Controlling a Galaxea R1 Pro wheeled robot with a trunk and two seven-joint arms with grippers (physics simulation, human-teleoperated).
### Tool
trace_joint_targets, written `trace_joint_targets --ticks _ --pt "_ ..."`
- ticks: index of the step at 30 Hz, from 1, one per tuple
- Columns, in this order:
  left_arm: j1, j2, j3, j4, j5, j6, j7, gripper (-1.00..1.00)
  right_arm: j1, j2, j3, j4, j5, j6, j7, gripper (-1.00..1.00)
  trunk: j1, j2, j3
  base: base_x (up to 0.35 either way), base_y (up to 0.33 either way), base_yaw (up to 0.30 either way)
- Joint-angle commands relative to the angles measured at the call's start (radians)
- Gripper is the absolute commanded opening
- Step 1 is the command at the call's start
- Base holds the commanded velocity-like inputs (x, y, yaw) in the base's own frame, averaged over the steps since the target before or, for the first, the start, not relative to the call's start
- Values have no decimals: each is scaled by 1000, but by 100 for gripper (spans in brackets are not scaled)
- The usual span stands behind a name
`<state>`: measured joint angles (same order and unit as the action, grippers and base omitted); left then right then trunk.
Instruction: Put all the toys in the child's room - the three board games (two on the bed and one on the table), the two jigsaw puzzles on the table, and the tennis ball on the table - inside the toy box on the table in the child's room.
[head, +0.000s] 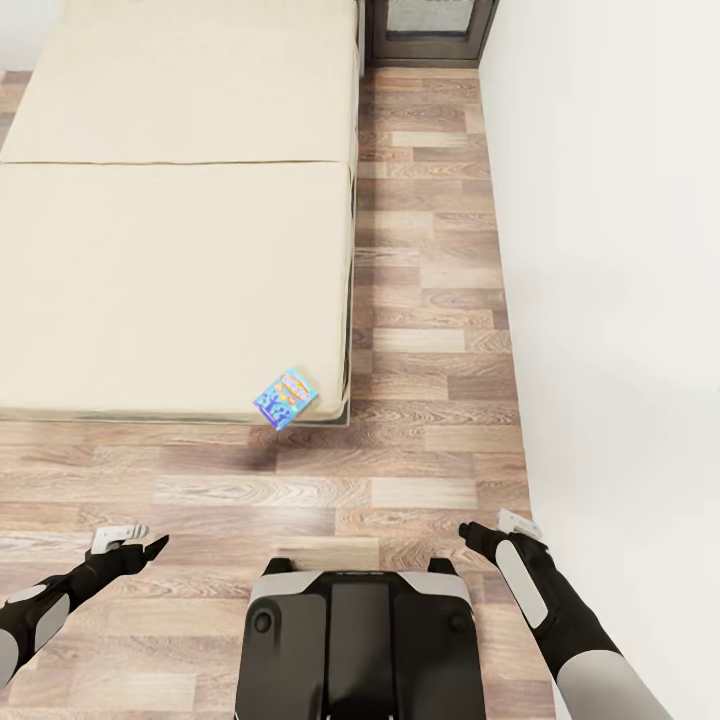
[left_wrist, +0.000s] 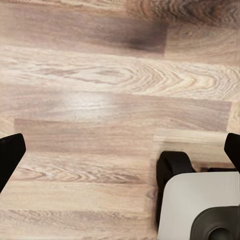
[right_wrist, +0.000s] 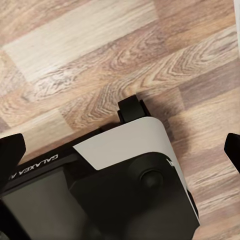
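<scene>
Head cam looks down on wood plank floor (head: 420, 300) w/ the bed (head: 170, 240) at upper left, beige mattress in two sections, white wall (head: 620, 250) on the right and a dark cabinet (head: 430, 30) at top. Small blue board game (head: 286, 398) lies tilted at the mattress corner nearest the robot, overhanging the edge. Robot base (head: 360, 640) sits bottom centre; left pincer (head: 140, 545) and right pincer (head: 490, 530) hover low over the floor on either side, both empty, apart from the box.

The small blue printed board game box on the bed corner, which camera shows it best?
The head view: the small blue printed board game box lies at the beige mattress's near corner there. Both wrist views look down at wood floor and the robot's base instead.
</scene>
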<state>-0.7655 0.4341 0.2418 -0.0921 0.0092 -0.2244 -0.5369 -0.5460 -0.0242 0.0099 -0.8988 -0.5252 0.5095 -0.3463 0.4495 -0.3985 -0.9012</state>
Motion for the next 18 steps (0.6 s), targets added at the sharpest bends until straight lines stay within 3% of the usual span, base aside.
trace_joint_targets --ticks 1,18 --pt "-1 0 2 2 1 -3 -4 100 0 0 1 -2 -10 3 -8 100 1 -1 1 -61 0 0" --pt "0 0 2 2 2 -3 2 100 0 0 5 -1 -10 3 -8 100 1 -1 28 -28 0 0"
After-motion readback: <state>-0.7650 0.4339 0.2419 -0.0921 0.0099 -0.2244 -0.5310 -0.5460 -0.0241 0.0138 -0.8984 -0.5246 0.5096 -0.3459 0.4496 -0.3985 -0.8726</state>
